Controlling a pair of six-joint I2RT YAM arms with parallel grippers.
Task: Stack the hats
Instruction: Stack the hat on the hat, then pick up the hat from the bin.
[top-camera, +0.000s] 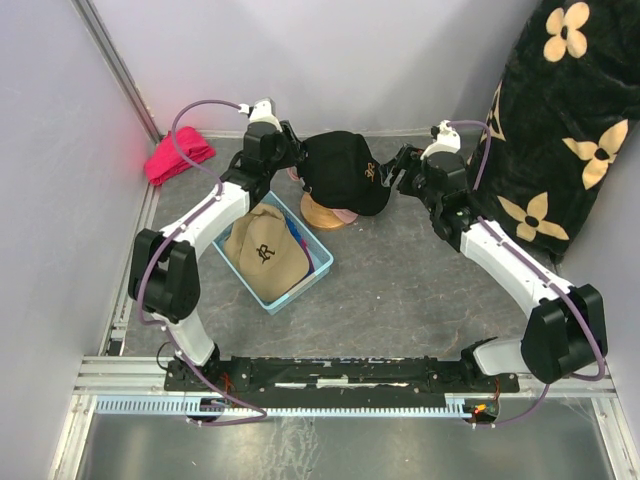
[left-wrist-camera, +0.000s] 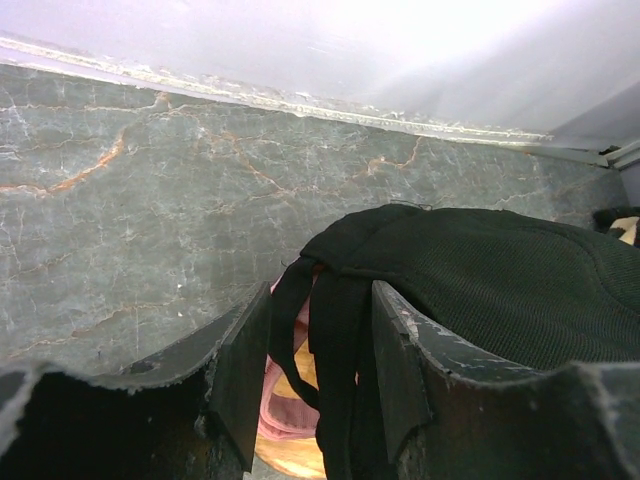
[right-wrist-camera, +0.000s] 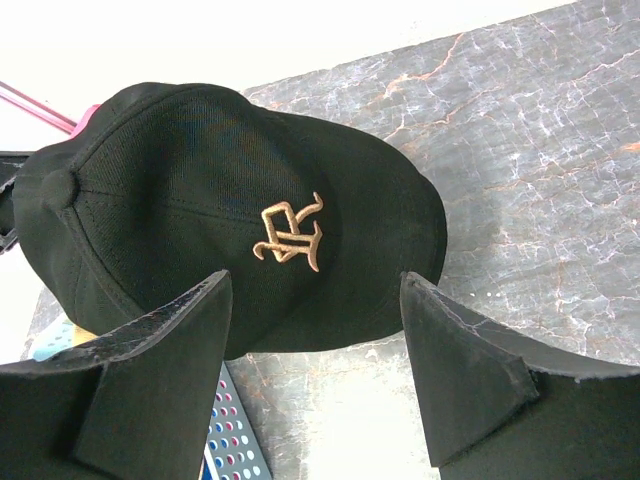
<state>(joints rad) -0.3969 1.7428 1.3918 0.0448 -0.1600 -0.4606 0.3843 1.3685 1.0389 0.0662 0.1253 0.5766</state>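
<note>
The black cap (top-camera: 345, 170) sits over the pink cap (left-wrist-camera: 285, 410) on the wooden stand (top-camera: 322, 215), its rear strap (left-wrist-camera: 335, 330) lying slack between the parted fingers (left-wrist-camera: 240, 370) of the left gripper (left-wrist-camera: 322, 300) while the right gripper (right-wrist-camera: 315, 283) hangs open just off its front; a finger catching that strap on withdrawal would likely drag the cap askew

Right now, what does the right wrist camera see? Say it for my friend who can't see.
A black cap with a gold stitched logo fills most of the view, above a grey marbled table. The right gripper shows at the bottom, its two dark fingers wide open, one on each side of the cap's near edge.
</note>
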